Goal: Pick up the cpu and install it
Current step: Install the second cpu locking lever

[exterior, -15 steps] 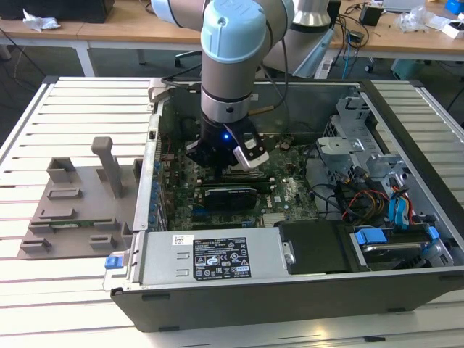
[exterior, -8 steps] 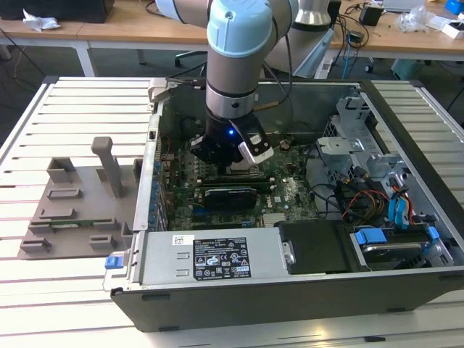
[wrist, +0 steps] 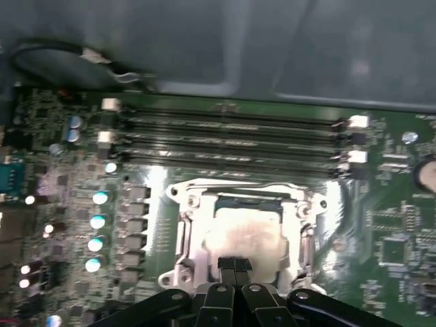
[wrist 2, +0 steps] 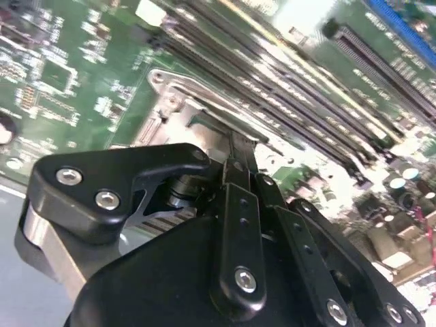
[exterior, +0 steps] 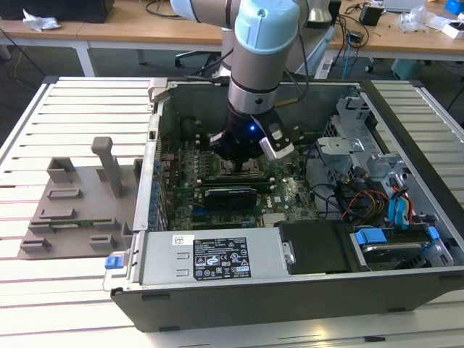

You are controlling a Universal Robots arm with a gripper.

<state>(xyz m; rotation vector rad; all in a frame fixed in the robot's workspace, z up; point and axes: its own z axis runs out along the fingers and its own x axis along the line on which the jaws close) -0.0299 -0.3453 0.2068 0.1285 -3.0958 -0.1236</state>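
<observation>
cpu (wrist: 246, 235) in socket, beneath jaws

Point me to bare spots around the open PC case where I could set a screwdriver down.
Free: the white slatted table beyond the grey plastic fixture plate, and the slats on the exterior view's right of the black computer case. Crowded: inside the case, where the arm's black gripper hangs over the green motherboard, beside tangled cables.

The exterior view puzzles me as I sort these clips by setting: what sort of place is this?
Probably a robotics lab or electronics workshop. An open dark desktop computer case lies on a white slatted metal workbench, a grey plastic fixture plate lies beside it, and wooden desks with cables stand behind.
</observation>
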